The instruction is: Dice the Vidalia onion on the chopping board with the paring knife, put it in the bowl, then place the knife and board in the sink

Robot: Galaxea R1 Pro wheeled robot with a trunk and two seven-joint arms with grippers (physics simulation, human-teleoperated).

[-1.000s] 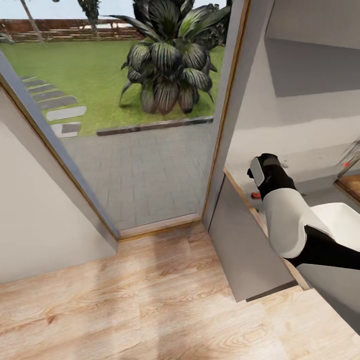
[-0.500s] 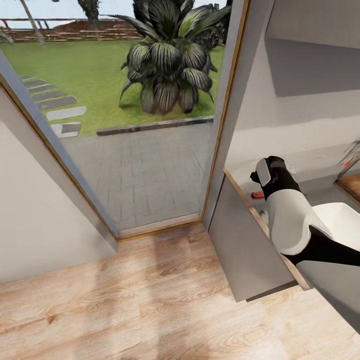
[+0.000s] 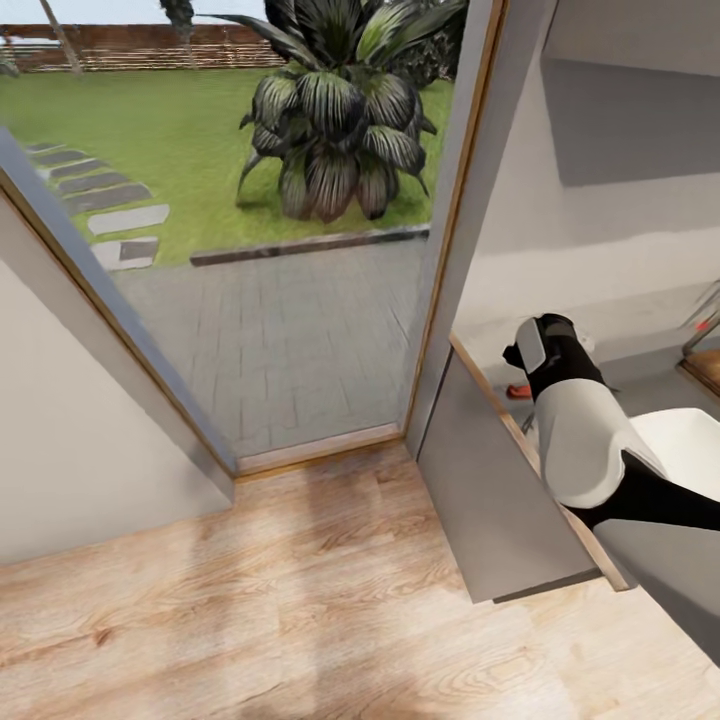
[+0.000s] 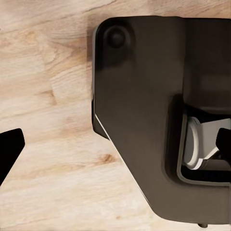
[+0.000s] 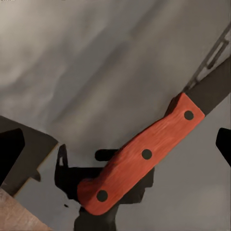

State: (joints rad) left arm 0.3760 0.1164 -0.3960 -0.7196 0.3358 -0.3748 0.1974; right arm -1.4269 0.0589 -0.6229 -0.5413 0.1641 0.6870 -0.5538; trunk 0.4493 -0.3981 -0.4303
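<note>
Over on the left, the left claw (image 4: 117, 144): spread wide, one dark fingertip (image 4: 10, 148) at each edge of its wrist view, gripping nothing, hanging above pale wooden floor (image 4: 48, 96) with the robot's dark base (image 4: 139, 96) right beneath it. Next across in the head view, a tall glass door (image 3: 270, 300) looking onto paving, lawn and a big spiky plant (image 3: 335, 120). Beyond its frame, the grey end panel (image 3: 495, 490) of the cabinets, its top edge close beside the right claw. Then the white and black right arm (image 3: 580, 440), reaching out over the grey tabletop (image 3: 660, 385). At its end the right claw (image 5: 117, 147): open, fingertips (image 5: 9, 149) apart and closed on nothing. Directly under that claw, between the two fingertips and touching neither, the knife (image 5: 144, 154), flat on the tabletop, red handle with three dark rivets lying across the gap, dark blade running out past one fingertip. From the head view, just a sliver of the red handle (image 3: 517, 391) poking out beside the wrist. Further right, behind the claw and alongside the arm, the white bowl (image 3: 690, 440). Furthest right, well apart from the claw, a brown corner of the board (image 3: 705, 368) at the picture's edge.
</note>
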